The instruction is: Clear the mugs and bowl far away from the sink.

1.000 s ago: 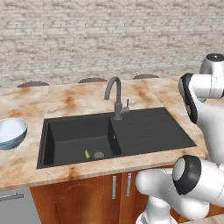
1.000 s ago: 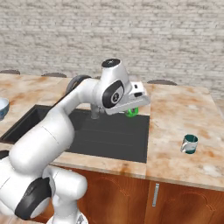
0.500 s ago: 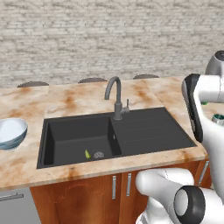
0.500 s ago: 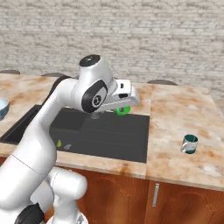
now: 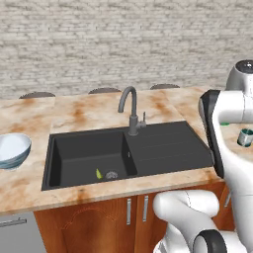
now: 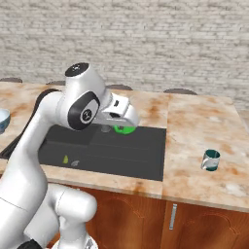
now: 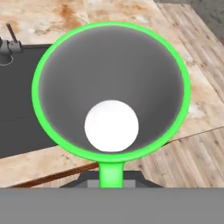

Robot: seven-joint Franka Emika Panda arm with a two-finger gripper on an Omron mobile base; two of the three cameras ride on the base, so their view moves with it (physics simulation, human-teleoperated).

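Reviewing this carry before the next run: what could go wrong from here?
1. The tool holds the green mug above the sink; a slip would likely drop it onto the drainboard or the counter beside it.
2. The grey mug stands on the counter right of the sink, so a low swing that way could knock it.

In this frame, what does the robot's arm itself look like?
A glossy white arm of rounded, bulbous segments with dark grey joint bands and a round dark grey cap with a small pale emblem on one joint. The hand is boxy and white. No loose cables show.
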